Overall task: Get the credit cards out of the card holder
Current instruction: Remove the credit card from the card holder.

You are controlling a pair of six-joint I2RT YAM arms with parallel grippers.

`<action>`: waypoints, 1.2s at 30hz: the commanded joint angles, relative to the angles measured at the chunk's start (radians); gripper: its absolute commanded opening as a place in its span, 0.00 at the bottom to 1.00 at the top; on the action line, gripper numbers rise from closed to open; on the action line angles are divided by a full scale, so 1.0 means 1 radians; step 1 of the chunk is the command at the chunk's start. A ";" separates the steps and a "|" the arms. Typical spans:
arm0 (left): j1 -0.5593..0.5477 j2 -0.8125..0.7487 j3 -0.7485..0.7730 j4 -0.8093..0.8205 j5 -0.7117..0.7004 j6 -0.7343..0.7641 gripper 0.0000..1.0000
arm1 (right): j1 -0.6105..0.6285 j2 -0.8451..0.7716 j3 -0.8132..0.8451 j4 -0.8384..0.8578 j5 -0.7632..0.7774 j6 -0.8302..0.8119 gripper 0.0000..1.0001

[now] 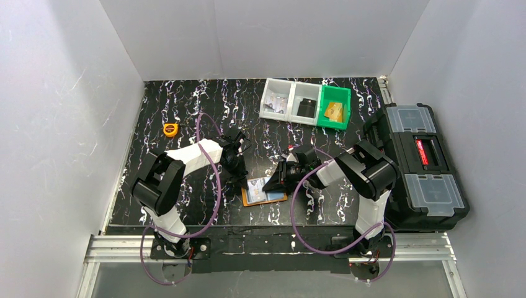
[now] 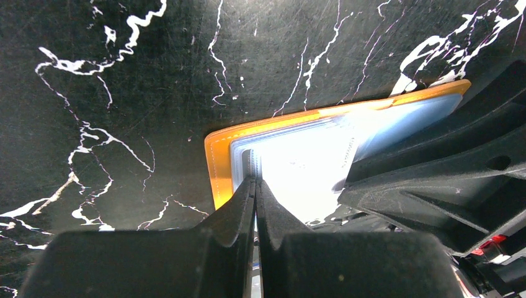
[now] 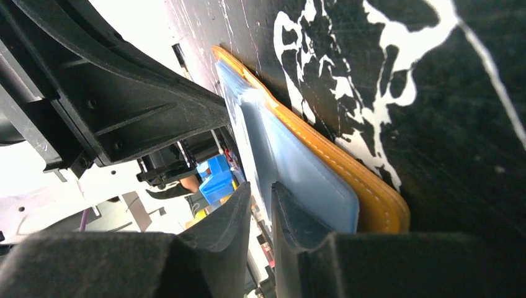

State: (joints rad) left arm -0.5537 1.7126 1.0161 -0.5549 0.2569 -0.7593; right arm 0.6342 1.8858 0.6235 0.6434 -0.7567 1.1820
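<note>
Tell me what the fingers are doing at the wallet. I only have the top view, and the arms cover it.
Observer: The left fingers are pressed together, with their tips at the edge of the clear pockets of the wallet.
Operator: And the right?
Observer: The right fingers leave a narrow gap at a pale blue leaf. I cannot tell whether they grip it.
Operator: Is anything pulled out?
Observer: No. In both wrist views the leaves lie within the wallet's orange border.
</note>
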 commanded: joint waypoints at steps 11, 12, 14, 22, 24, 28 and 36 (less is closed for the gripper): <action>-0.005 0.061 -0.034 -0.079 -0.119 0.039 0.00 | 0.009 0.048 0.026 0.022 -0.018 0.012 0.20; -0.005 0.062 -0.034 -0.079 -0.119 0.039 0.00 | 0.009 0.049 0.025 0.022 -0.018 0.012 0.19; -0.005 0.064 -0.035 -0.080 -0.121 0.040 0.00 | 0.008 0.049 0.025 0.021 -0.016 0.012 0.17; -0.005 0.074 -0.032 -0.094 -0.136 0.041 0.00 | 0.009 0.002 0.031 -0.084 0.026 -0.053 0.07; -0.005 0.078 -0.030 -0.102 -0.146 0.048 0.00 | 0.009 -0.015 0.030 -0.118 0.045 -0.078 0.05; -0.003 0.076 -0.031 -0.114 -0.164 0.056 0.00 | 0.007 -0.057 0.029 -0.204 0.100 -0.132 0.04; 0.003 0.079 -0.034 -0.115 -0.165 0.064 0.00 | -0.004 -0.119 0.030 -0.320 0.167 -0.201 0.03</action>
State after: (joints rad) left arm -0.5529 1.7264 1.0325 -0.5797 0.2508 -0.7429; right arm 0.6369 1.7996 0.6456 0.4366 -0.6540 1.0458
